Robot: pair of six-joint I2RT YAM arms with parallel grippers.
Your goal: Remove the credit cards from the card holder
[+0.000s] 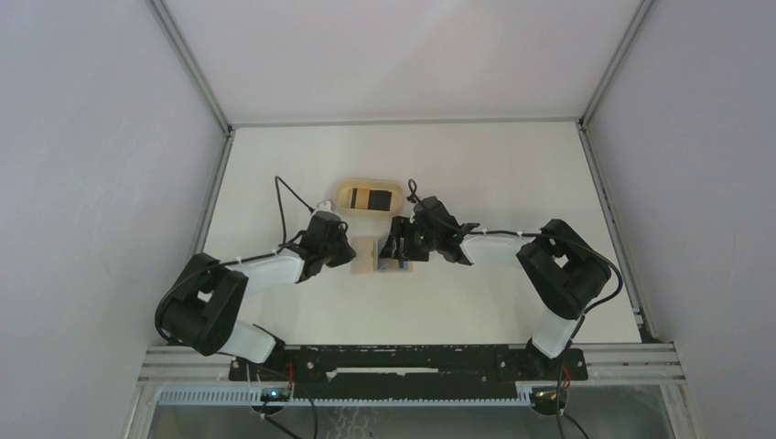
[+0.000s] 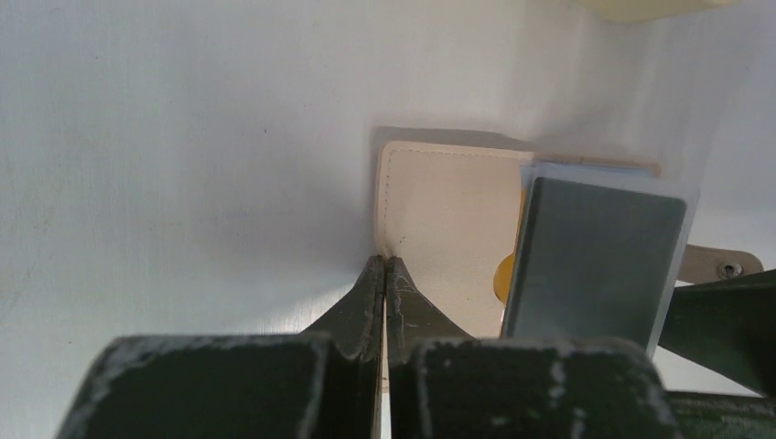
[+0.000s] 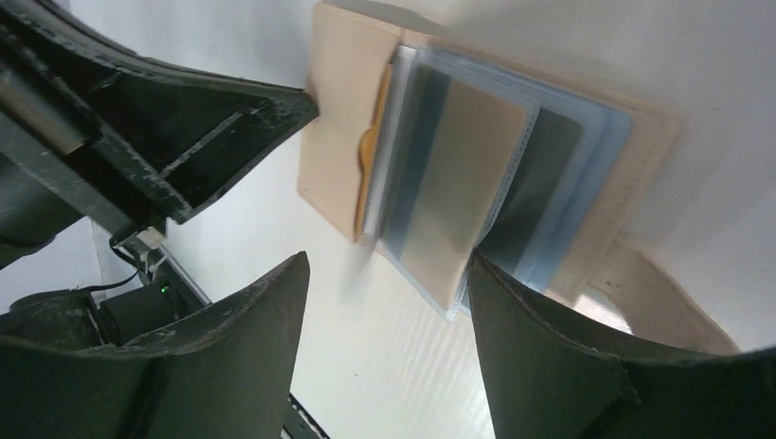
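The card holder (image 1: pixel 367 257) lies open on the table between my two grippers, its tan flap (image 2: pixel 448 206) spread to the left. Clear blue-tinted sleeves fan up from its middle, and a grey credit card (image 2: pixel 595 261) sits in the front one. The closure tab (image 2: pixel 723 267) with its dark dot sticks out on the right. My left gripper (image 2: pixel 385 262) is shut, tips resting on the flap's near edge. My right gripper (image 3: pixel 389 265) is open beside the sleeves (image 3: pixel 458 183), one finger (image 3: pixel 512 311) against their lower corner. The lower corner of a raised sleeve is between its fingers.
An oval light-wood tray (image 1: pixel 368 197) stands just behind the card holder, with a dark card (image 1: pixel 373 198) lying in it. Grey walls and metal rails (image 1: pixel 220 183) close in the table on the left, right and back.
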